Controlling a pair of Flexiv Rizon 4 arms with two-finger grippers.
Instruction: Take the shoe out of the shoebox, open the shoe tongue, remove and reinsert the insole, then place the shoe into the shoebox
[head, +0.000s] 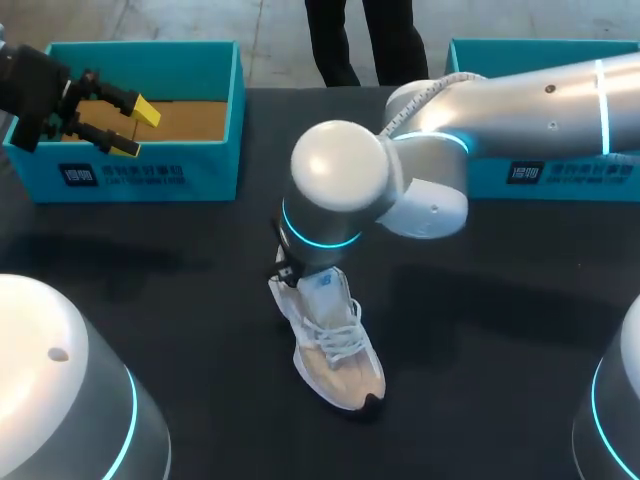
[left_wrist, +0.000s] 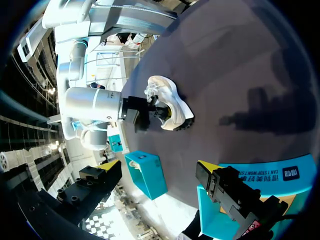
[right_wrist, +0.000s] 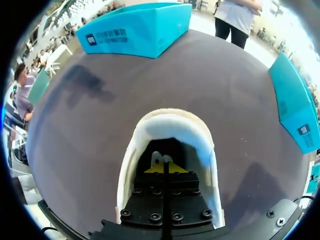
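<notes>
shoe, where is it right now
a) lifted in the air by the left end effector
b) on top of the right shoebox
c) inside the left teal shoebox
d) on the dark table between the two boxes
D: the shoe lies on the dark table in front of both teal boxes, with the right end effector down inside its opening.

We look down on the whole table (head: 180, 300) from above and behind. Our left wrist camera sits by the far left corner, facing across the surface toward the shoe (left_wrist: 170, 102), well off. Our right wrist camera stares into that shoe, close up. All three views share it.
</notes>
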